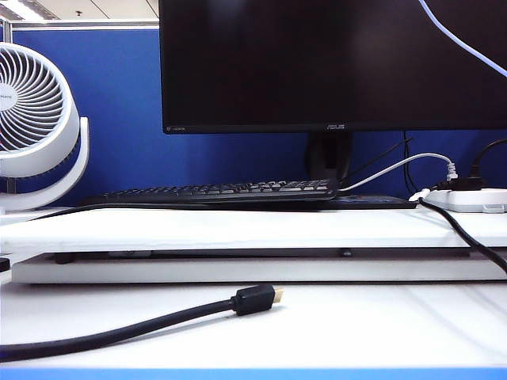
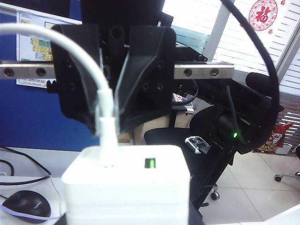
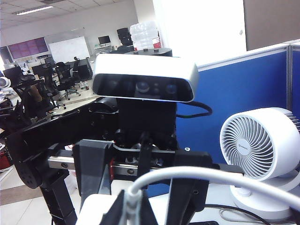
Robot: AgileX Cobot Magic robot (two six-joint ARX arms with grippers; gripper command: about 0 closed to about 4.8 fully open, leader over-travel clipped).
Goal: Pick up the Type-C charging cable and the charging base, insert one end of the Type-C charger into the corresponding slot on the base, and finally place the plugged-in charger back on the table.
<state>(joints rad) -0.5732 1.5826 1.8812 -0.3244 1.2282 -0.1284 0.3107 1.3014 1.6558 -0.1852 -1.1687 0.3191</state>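
Charger held aloft, clear of the table (image 1: 333, 324)
We see the left gripper (image 2: 70, 206) clasping the charging base (image 2: 126, 187); the right gripper (image 3: 129, 206) pinches the plugged-in Type-C charging cable (image 3: 197, 176).

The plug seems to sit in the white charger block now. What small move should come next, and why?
Probably the right gripper, shut on the Type-C charging cable, should press slightly toward the charging base held by the left gripper: part of the plug shows outside the base, so it may not be fully seated.
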